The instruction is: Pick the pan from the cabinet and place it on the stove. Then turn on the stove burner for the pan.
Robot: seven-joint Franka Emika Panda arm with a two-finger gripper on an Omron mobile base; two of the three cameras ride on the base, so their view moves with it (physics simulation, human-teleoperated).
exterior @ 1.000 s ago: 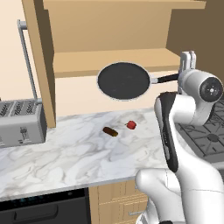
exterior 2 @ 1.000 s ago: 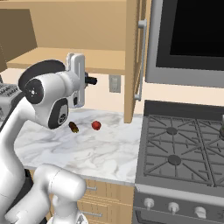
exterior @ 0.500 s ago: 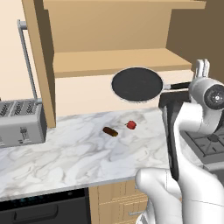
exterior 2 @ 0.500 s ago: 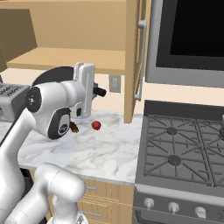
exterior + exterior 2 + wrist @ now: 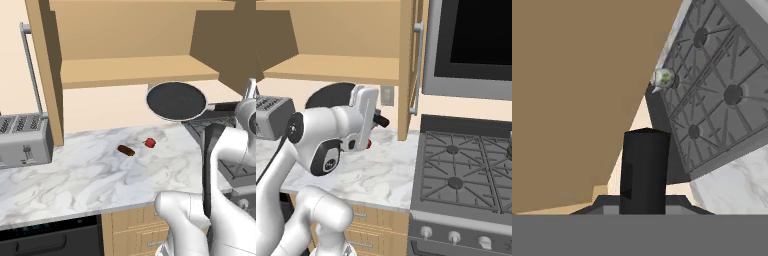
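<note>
The pan (image 5: 176, 101) hangs level in the air above the right end of the counter, just below and in front of the cabinet's shelf (image 5: 135, 70). Its long black handle (image 5: 224, 106) points right into my hand. My gripper (image 5: 644, 205) is shut on the handle (image 5: 644, 167), which rises black between the fingertips. From the right, the pan (image 5: 336, 92) shows as a dark disc behind my arm, with the handle's end (image 5: 381, 120) sticking out past the hand. The stove (image 5: 466, 165) lies to the right with a white and green teapot on its grates (image 5: 712, 85). The cabinet door (image 5: 408, 65) stands open beside it.
A silver toaster (image 5: 22, 140) sits at the counter's left. A small red thing (image 5: 149, 143) and a brown thing (image 5: 126, 150) lie on the marble below the pan. A black microwave (image 5: 471, 45) hangs over the stove. Round knobs (image 5: 455, 236) line the stove's front.
My arm has carried the pan to the right, out from under the cabinet shelf towards the stove side. The grip on the handle has stayed shut.
</note>
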